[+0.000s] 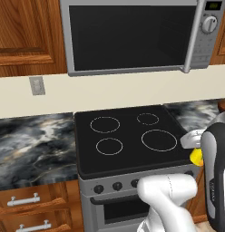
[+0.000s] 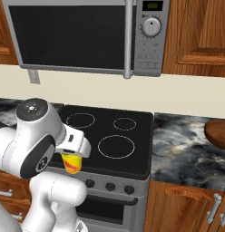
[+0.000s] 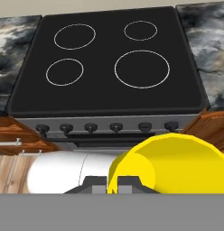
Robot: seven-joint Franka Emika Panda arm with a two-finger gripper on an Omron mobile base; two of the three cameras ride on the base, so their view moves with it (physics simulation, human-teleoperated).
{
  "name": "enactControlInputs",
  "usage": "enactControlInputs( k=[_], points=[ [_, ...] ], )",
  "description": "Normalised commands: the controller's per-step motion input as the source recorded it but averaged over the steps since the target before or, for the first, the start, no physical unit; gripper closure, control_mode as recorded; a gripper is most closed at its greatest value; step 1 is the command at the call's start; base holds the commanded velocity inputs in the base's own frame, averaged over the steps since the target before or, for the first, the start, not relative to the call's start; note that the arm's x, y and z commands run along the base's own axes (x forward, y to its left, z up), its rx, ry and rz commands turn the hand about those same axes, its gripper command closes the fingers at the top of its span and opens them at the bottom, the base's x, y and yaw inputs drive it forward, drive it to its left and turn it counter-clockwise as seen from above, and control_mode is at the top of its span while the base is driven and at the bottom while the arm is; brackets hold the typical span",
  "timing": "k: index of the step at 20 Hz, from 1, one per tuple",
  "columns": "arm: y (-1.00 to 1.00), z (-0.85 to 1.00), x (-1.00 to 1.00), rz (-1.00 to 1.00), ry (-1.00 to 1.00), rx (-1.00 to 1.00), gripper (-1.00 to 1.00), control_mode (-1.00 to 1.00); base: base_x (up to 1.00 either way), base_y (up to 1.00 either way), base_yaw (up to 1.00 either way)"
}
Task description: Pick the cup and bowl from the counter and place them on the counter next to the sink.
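One yellow cup (image 2: 72,163) sits clamped in the jaws (image 3: 113,184), their tips pinching its rim wall – the open mouth faces the hand camera, and the cup hangs in front of the stovetop (image 1: 128,136), low by the oven knobs. It looks light, stiff and smooth, so I judge a rim pinch holds it well enough, though a slick wall could slip if swung hard. One reddish-brown bowl (image 2: 217,132) rests on the worktop (image 2: 187,145), well off to the right of the jaws, past the stovetop. Being wider and rounded, it probably wants a grip over its rim edge rather than across the body. Four burner rings mark the stovetop – one microwave (image 1: 132,34) hangs above.
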Motion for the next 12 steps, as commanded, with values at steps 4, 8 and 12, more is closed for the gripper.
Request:
enactControlInputs(
  k=[4, 8, 12],
  points=[
    [0.0, 0.0, 0.0, 0.0, 0.0, 0.0, 1.0, 1.0, 0.0, 0.0, 0.0],
    [0.0, 0.0, 0.0, 0.0, 0.0, 0.0, 1.0, 1.0, -0.73, 0.0, -0.02],
    [0.0, 0.0, 0.0, 0.0, 0.0, 0.0, 1.0, 1.0, -1.0, 0.0, -0.07]
  ],
)
